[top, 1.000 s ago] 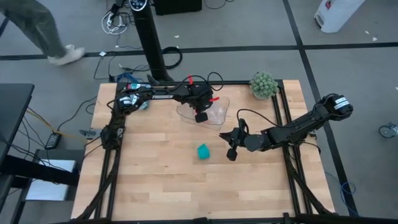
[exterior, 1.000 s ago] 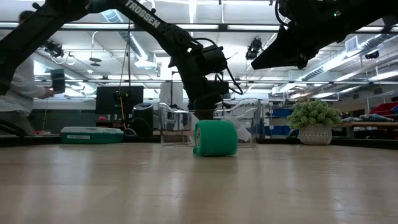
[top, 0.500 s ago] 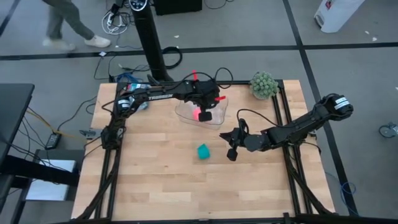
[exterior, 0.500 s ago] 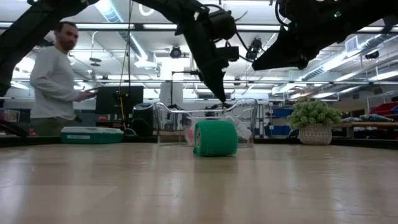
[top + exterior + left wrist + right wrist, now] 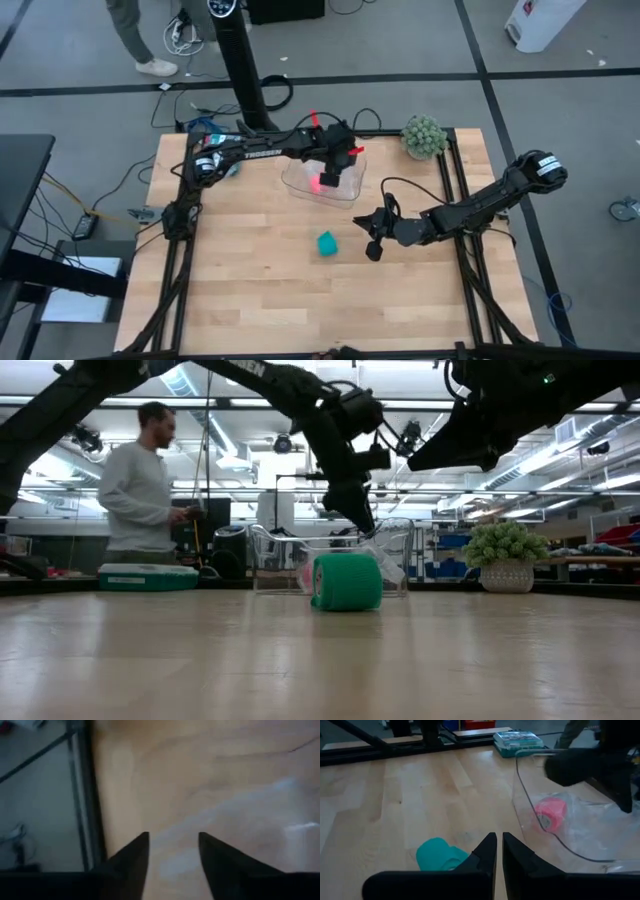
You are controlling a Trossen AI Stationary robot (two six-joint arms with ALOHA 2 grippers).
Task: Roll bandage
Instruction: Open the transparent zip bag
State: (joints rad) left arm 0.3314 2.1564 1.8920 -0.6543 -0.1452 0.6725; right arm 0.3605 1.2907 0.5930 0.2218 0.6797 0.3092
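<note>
**A:** Where's your bandage (image 5: pixel 327 243)?

**B:** Rolled, mid-tabletop. It's soft and light, so pinch its round sides gently. Your right gripper (image 5: pixel 373 247) beside it is closed, empty; left gripper (image 5: pixel 172 851) parted, empty, over the far-edge bin (image 5: pixel 296 180).

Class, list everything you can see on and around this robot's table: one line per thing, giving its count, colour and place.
bandage: one, teal, rolled, on the table's middle.
clear container: one, transparent, at the table's far side.
pink roll: one, pink, inside the clear container.
potted plant: one, green, far right corner.
flat packet: one, teal-patterned, at the table's far edge.
table: one, light wood.
person: one, grey top, behind the table.
left gripper: open, above the clear container.
right gripper: shut, beside the bandage.
</note>
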